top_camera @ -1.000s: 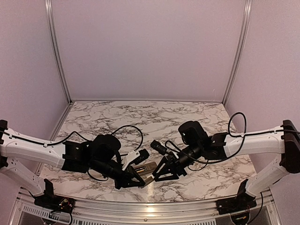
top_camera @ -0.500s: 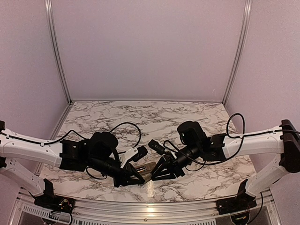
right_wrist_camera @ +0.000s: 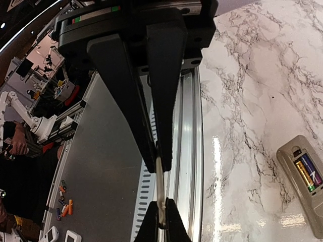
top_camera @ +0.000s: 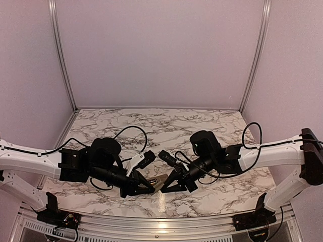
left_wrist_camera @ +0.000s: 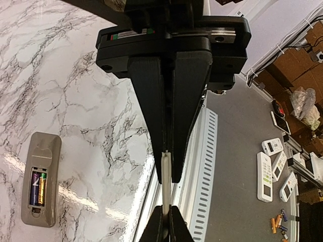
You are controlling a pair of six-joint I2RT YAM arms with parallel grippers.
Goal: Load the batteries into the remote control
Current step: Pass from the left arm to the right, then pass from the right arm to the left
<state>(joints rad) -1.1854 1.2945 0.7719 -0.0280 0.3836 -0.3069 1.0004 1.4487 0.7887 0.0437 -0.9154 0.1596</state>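
On table (left_wrist_camera: pixel 75 75), remote (left_wrist_camera: pixel 43 151) lies back-up, both batteries (left_wrist_camera: pixel 38 187) in its open bay. Left gripper (left_wrist_camera: pixel 168 166) and right gripper (right_wrist_camera: pixel 157 159) both pinch one thin strip (left_wrist_camera: pixel 166 176), I'd guess the cover, for refitting

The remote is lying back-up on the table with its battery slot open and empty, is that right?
Not empty. The left wrist view shows two batteries side by side in the open slot of the remote control, which does lie back-up on the table.
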